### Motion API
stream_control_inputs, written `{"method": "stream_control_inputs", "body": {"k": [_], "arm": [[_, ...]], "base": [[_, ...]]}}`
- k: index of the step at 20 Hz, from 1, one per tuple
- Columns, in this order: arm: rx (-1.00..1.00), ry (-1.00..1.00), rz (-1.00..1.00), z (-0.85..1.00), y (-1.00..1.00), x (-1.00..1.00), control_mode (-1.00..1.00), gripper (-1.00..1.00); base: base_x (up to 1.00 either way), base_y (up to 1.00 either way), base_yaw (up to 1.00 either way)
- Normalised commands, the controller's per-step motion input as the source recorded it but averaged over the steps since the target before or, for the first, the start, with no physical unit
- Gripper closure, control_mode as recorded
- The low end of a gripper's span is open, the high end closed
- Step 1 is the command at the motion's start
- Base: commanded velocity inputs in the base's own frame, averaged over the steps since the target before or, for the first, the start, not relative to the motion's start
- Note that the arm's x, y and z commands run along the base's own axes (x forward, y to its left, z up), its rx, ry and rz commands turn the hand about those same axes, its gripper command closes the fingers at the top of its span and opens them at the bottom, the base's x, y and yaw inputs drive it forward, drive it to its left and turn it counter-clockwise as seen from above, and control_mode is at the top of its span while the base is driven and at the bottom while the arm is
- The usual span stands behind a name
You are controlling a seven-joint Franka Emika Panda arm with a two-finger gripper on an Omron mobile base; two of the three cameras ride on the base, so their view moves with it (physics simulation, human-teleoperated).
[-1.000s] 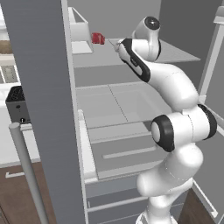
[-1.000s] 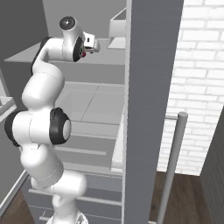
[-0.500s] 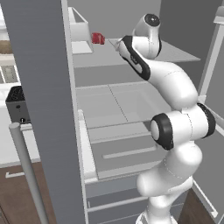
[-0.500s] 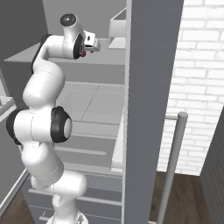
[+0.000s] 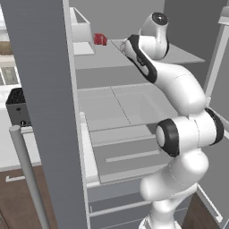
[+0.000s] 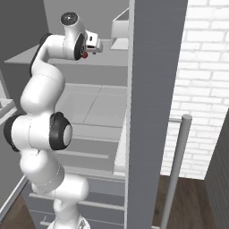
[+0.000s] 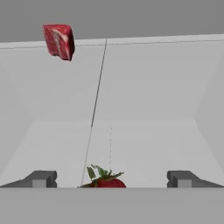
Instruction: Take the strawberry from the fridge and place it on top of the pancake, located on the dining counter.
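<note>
Hand (image 7: 111,179) wide open and empty, our fingertips flanking the strawberry (image 7: 105,178) on the fridge (image 5: 40,89) shelf; closing too early could nudge it toward the red lump (image 7: 59,40).

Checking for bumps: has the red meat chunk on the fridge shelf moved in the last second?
No. The meat chunk sits just right of the white bin in the left base view, as before.

Kitchen, open fridge (image 5: 49,89), brick wall (image 6: 205,67)
</note>
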Motion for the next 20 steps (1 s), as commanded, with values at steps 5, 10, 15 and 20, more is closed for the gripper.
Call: {"method": "stream_control_inputs", "body": {"k": [5, 10, 15, 20], "arm": [[0.00, 0.00, 0.00, -0.01, 0.00, -0.04, -1.00, -1.00], [0.00, 0.00, 0.00, -0.16, 0.00, 0.06, -1.00, -1.00], [-0.01, 0.00, 0.00, -0.22, 0.00, 0.03, -1.00, -1.00], [-0.01, 0.00, 0.00, -0.13, 0.03, 0.07, -1.00, -1.00]], "base": [[0.00, 0.00, 0.00], [0.00, 0.00, 0.00], [0.00, 0.00, 0.00], [0.00, 0.00, 0.00]]}}
